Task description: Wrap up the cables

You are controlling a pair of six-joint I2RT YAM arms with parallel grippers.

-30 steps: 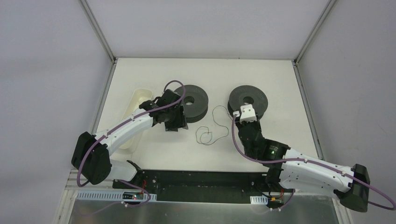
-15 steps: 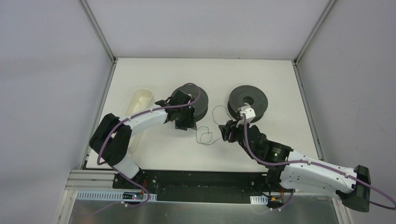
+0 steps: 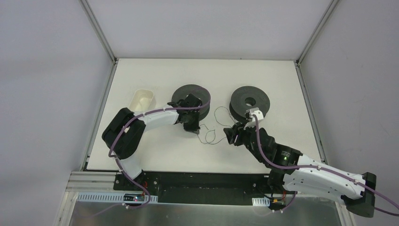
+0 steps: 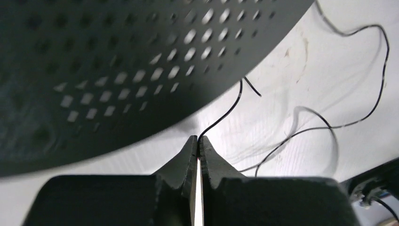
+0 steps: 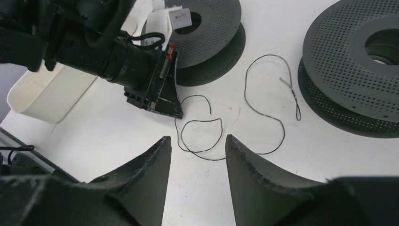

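Note:
The cable [image 3: 210, 136] is a thin dark wire lying in loose loops on the white table between two grey perforated spools. In the left wrist view one strand of the cable [image 4: 225, 116] runs straight out of my left gripper's tips. My left gripper [image 3: 194, 127] is shut on that cable end, just in front of the left spool [image 3: 183, 92]. My right gripper [image 3: 230, 135] hovers open over the table, its fingers apart, with the cable's loop [image 5: 197, 151] just beyond the fingertips [image 5: 165, 143]. From the right wrist, the left gripper [image 5: 179, 115] touches the wire's near end.
The right spool [image 3: 250, 101] stands beside the wire's far end. A white bin [image 3: 142, 100] sits at the table's left, behind the left arm. The left spool's perforated flange [image 4: 117, 56] hangs close over the left gripper.
My left arm swung right past the left spool down to the cable's end and shut on it. My right gripper moved from the right spool toward the cable loop.

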